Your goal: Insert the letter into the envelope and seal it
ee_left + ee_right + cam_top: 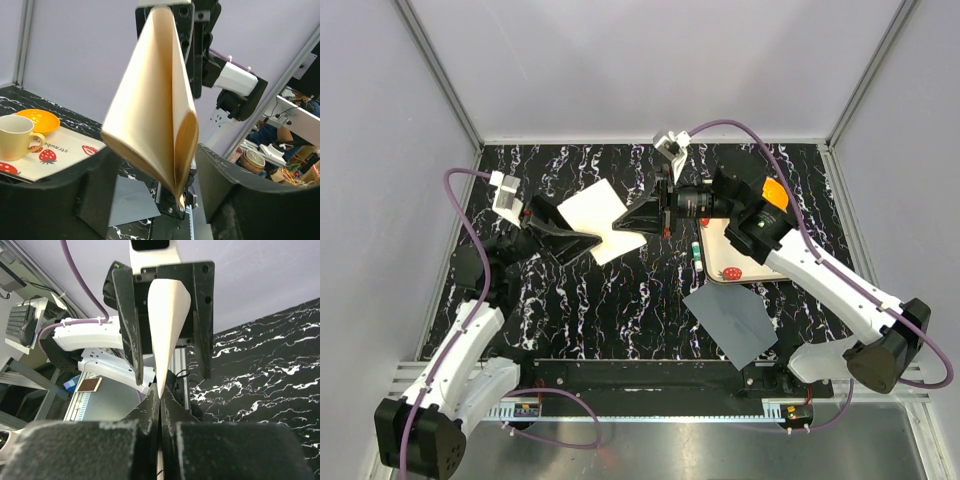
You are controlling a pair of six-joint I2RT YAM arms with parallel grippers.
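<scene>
The letter is a tan sheet folded over on itself, held up above the table between both arms. My right gripper is shut on one edge of it; in the right wrist view the two fingertips pinch the paper's tip. My left gripper is open, its fingers standing wide on either side of the folded letter without closing on it. The dark grey envelope lies flat on the table near the right arm's base, also in the left wrist view.
A strawberry-printed cream tray sits at the right under the right arm, carrying an orange dish and a cream mug. A small white tube lies beside the tray. The table is black marbled.
</scene>
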